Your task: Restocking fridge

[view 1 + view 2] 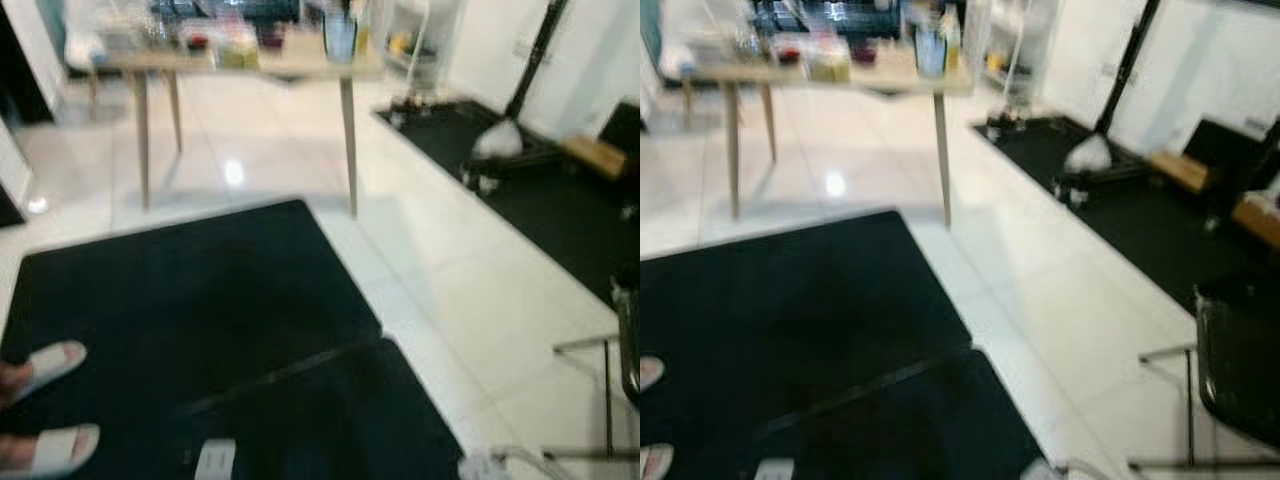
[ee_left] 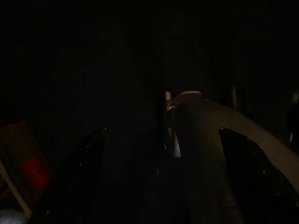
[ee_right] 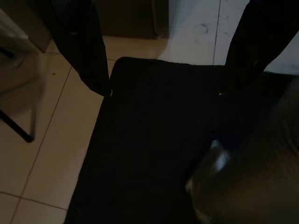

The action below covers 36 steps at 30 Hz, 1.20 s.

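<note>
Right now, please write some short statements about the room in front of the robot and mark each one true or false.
1. A wooden table with items on top stands beyond the black mat. True.
2. The floor is dark wood. False: it is glossy white tile.
3. A person's feet in white slippers stand on the mat's left edge. True.
4. The right gripper is shut on a bottle. False: its fingers are apart and empty above the mat.
5. The table lies overturned. False: it stands upright.
</note>
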Motion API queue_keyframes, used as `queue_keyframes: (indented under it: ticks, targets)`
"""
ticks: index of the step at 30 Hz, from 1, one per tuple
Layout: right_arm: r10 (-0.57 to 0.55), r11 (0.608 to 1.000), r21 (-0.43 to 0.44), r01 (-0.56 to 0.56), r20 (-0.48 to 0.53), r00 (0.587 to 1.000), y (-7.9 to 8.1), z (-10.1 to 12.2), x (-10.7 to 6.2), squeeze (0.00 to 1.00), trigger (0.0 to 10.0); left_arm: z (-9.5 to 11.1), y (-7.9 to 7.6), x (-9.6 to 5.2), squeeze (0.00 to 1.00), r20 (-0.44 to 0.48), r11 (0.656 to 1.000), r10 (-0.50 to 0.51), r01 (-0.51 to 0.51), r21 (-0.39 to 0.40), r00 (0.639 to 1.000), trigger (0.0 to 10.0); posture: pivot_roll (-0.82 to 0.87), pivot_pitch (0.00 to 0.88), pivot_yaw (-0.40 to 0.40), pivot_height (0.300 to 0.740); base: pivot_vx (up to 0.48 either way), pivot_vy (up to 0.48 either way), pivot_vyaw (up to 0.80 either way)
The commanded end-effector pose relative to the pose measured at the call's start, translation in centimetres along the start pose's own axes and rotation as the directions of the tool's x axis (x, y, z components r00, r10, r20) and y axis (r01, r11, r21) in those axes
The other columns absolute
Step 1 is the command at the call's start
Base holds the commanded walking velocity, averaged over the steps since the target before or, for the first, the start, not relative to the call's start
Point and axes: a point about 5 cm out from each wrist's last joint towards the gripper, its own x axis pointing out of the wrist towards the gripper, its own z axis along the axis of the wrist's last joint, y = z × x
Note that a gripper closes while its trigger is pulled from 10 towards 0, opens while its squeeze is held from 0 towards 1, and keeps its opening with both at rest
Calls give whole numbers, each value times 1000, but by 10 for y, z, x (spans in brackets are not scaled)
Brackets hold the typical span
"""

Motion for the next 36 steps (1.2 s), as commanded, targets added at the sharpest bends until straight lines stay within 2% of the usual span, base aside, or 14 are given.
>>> queue_keyframes:
  ticks: [1, 36]
  targets:
    - [-12, 1000, -3, 12, -8, 1000, -4, -2, -1, 0, 10000, -9, -4, -1, 0, -32, 1000, -9, 9, -9, 999, 10000, -77, 0, -55, 740, 326, 0, 0]
    - [-27, 1000, 4, 27, -57, 998, 3, -10, 0, 0, 10000, -9, 2, -2, 0, -37, 1000, 1, -1, 14, 999, 10000, -64, 0, -39, 740, 328, 0, 0]
